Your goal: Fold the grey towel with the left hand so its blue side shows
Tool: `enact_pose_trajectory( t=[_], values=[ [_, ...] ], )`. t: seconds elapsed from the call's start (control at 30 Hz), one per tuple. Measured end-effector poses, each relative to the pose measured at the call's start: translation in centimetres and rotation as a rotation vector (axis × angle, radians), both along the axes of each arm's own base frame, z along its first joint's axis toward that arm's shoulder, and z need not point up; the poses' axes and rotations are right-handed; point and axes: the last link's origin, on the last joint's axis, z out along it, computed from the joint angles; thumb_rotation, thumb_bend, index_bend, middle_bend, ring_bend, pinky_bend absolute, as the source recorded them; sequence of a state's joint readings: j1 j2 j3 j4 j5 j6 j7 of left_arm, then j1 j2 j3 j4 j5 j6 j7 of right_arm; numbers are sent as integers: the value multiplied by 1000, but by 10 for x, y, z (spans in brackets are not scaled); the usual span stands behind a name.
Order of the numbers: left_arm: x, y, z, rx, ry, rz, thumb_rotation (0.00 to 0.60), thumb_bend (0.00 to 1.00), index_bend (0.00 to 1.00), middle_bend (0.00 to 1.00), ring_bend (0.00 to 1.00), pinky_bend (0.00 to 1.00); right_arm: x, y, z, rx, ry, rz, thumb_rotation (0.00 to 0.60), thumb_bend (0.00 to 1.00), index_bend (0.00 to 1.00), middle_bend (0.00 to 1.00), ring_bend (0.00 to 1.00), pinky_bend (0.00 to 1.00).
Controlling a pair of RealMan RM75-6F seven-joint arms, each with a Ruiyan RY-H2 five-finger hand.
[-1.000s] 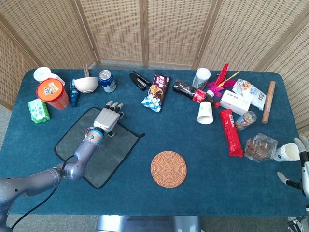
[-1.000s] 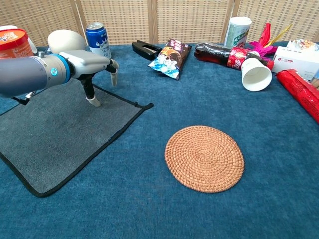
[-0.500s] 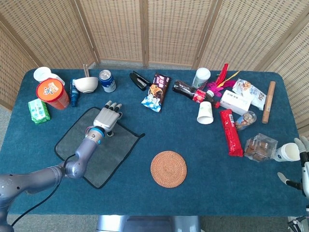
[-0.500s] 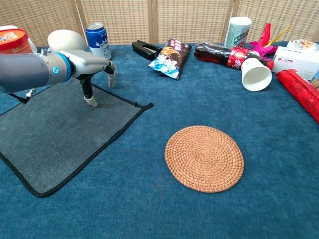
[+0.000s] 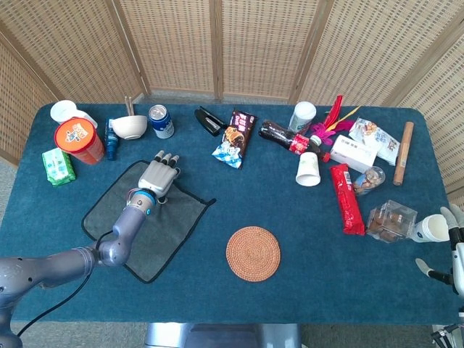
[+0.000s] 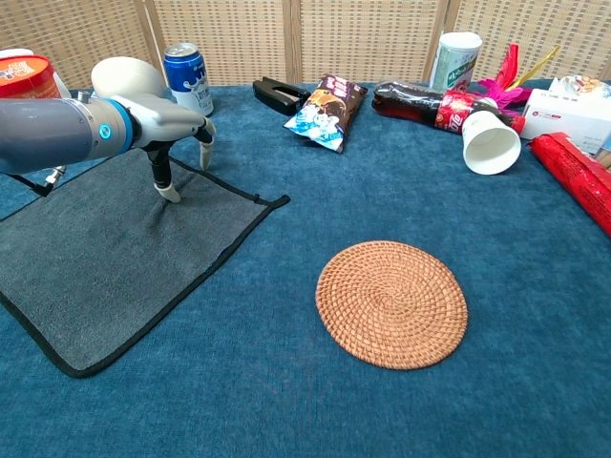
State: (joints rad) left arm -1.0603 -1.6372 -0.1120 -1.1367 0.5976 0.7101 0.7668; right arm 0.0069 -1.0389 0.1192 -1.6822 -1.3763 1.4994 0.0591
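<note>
The grey towel (image 5: 163,221) (image 6: 115,253), edged in black, lies flat and grey side up on the blue table at the left. My left hand (image 5: 159,176) (image 6: 164,122) rests on the towel's far edge with its fingers apart. One fingertip (image 6: 169,194) touches the cloth and another hangs past the hem; the hand holds nothing. No blue side of the towel shows. My right hand (image 5: 454,243) sits at the table's right edge, partly cut off by the frame, fingers spread and empty.
A round woven coaster (image 5: 253,253) (image 6: 391,303) lies right of the towel. Behind the towel stand a blue can (image 6: 187,73), a white bowl (image 6: 127,76) and an orange tub (image 5: 79,140). A snack bag (image 6: 325,112), a cola bottle (image 6: 434,103) and a tipped paper cup (image 6: 491,142) crowd the back right.
My left hand has slid a little to the left along the towel's far edge, and the towel's right corner has shifted slightly left with it. The right hand has stayed put.
</note>
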Motion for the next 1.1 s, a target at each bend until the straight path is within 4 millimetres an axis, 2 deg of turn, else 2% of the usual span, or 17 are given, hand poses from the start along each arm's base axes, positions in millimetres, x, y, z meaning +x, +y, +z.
enact_pose_trajectory(
  t=[0.57, 0.93, 1.1],
  values=[
    [0, -3, 1, -1, 2, 4, 600, 27, 406, 0, 0, 0, 1, 1, 1, 2, -8, 5, 600, 0, 0, 0, 0, 0],
    [1, -5, 3, 11, -3, -8, 600, 71, 459, 0, 0, 0, 2, 2, 0, 7, -7, 6, 600, 0, 0, 0, 0, 0],
    [2, -5, 3, 15, -1, -11, 600, 120, 474, 0, 0, 0, 2, 2, 0, 8, -6, 5, 600, 0, 0, 0, 0, 0]
  ],
)
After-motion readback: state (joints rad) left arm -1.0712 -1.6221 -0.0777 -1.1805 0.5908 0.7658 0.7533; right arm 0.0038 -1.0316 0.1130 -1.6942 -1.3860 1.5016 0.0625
